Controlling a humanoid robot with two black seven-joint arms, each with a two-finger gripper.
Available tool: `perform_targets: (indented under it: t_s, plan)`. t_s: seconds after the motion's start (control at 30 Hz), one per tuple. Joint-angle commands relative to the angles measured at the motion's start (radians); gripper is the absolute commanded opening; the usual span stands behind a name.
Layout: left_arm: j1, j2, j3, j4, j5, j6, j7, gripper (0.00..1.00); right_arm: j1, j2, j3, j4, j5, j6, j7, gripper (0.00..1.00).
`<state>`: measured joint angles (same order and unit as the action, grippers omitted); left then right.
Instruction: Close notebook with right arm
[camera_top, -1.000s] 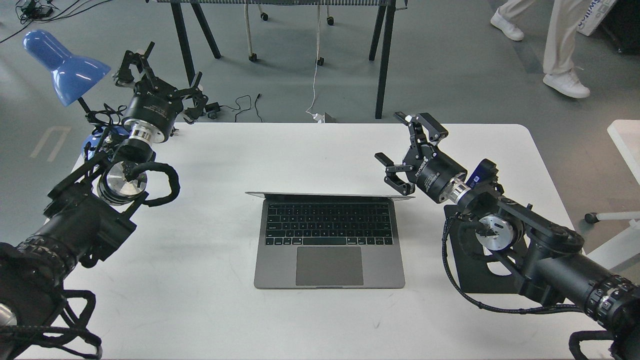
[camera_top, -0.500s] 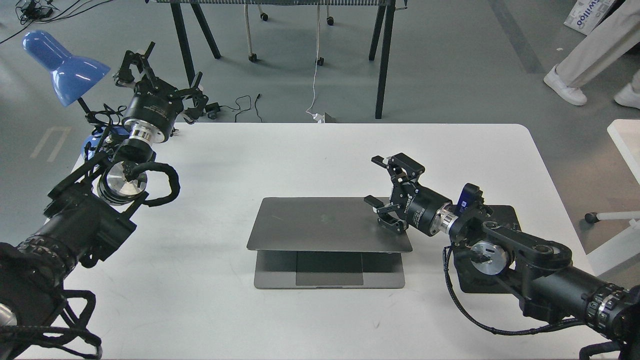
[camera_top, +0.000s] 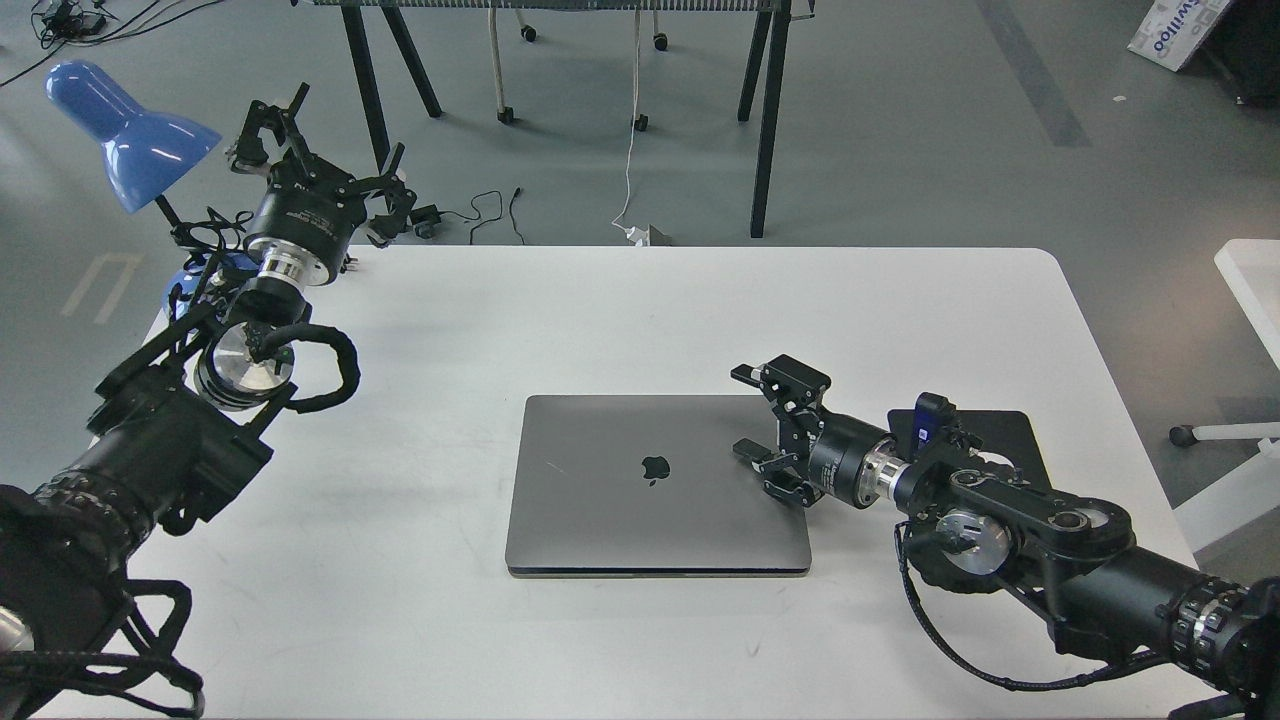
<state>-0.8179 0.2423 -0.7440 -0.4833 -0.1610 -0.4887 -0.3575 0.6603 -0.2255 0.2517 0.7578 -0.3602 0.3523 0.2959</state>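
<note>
The notebook (camera_top: 655, 485), a space-grey laptop with a dark apple logo on its lid, lies shut flat on the white table (camera_top: 620, 310). My right arm comes in from the lower right. Its gripper (camera_top: 745, 412) is open and empty, resting low over the lid's right side, fingers spread. My left gripper (camera_top: 320, 140) is open and empty, held high at the far left corner of the table next to the blue lamp.
A blue desk lamp (camera_top: 125, 130) stands at the table's far left. A flat black mouse pad (camera_top: 1000, 440) lies right of the notebook, partly under my right arm. Dark table legs (camera_top: 765, 120) and cables are on the floor beyond.
The lid has gone from upright to fully shut. My right gripper moved down and toward me along with it, onto the lid's right side. A person walking at the far right has left view.
</note>
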Motion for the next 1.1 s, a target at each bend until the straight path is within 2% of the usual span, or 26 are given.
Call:
perform_targets:
  t_s: [0.0, 0.2, 0.43, 0.63, 0.77, 0.87, 1.07]
  plan:
    - [-0.001, 0.000, 0.000, 0.000, 0.000, 0.000, 0.000, 1.00, 0.001, 0.000, 0.000, 0.003, -0.006, 0.001, -0.003, 1.00]
    - [0.000, 0.000, -0.001, 0.000, 0.000, 0.000, 0.000, 1.00, 0.008, -0.002, 0.001, 0.008, -0.005, 0.001, -0.029, 1.00]
    - [-0.001, 0.000, -0.001, 0.000, 0.000, 0.000, 0.000, 1.00, 0.033, -0.021, 0.047, 0.014, 0.001, 0.011, -0.017, 1.00]
    - [0.000, 0.000, -0.001, 0.000, 0.000, 0.000, 0.000, 1.00, 0.048, -0.043, 0.383, 0.035, 0.009, 0.034, -0.032, 1.00]
    - [0.000, 0.000, 0.000, 0.000, 0.000, 0.000, 0.000, 1.00, 0.082, -0.043, 0.572, 0.028, 0.020, 0.031, -0.096, 1.00]
    - [0.000, 0.000, 0.000, 0.000, 0.000, 0.000, 0.000, 1.00, 0.079, -0.043, 0.725, 0.025, 0.061, 0.033, -0.101, 1.00]
    - [0.000, 0.000, 0.000, 0.000, 0.000, 0.000, 0.000, 1.00, 0.085, -0.043, 0.822, -0.012, 0.173, 0.030, -0.112, 1.00]
